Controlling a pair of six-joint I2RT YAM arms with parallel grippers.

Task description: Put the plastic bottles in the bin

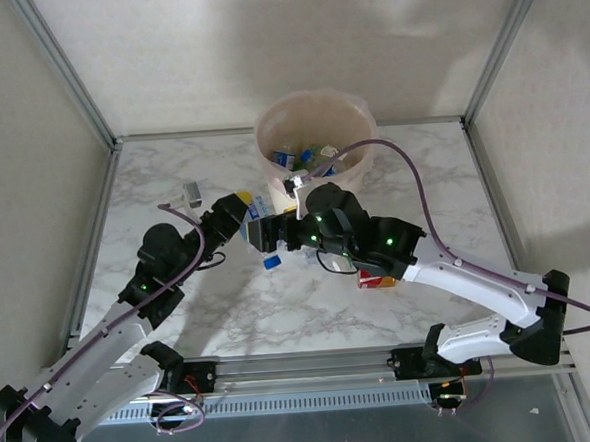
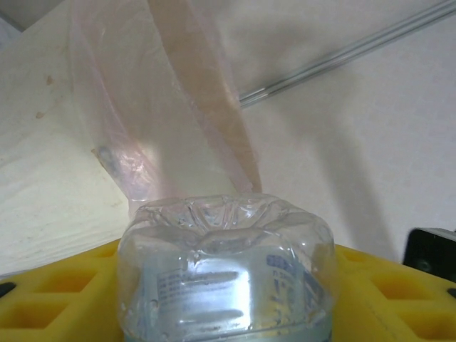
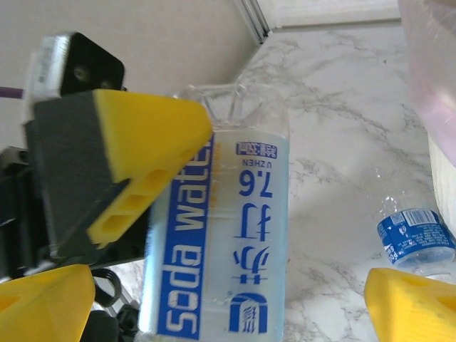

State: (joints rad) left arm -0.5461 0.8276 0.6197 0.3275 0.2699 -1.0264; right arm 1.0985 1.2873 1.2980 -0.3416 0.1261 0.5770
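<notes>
A clear soda water bottle (image 3: 228, 235) with a blue and white label hangs over the table, base toward the bin (image 1: 309, 120). My left gripper (image 1: 245, 217) is shut on it; its yellow fingers (image 2: 57, 292) flank the bottle (image 2: 224, 263), and one left finger (image 3: 142, 139) presses its side. My right gripper (image 3: 228, 306) is open, its yellow fingertips (image 3: 413, 306) standing wide on either side of the same bottle without touching it. The cream bin with its pinkish liner (image 2: 164, 107) holds several bottles (image 1: 296, 159). Another blue-labelled bottle (image 3: 417, 235) lies on the marble beside the bin.
A small blue piece (image 1: 272, 262) lies on the table below the grippers. A red and orange labelled bottle (image 1: 377, 279) lies under the right forearm. A small grey camera (image 1: 191, 194) sits by the left gripper. Metal frame posts (image 1: 87, 103) bound the table.
</notes>
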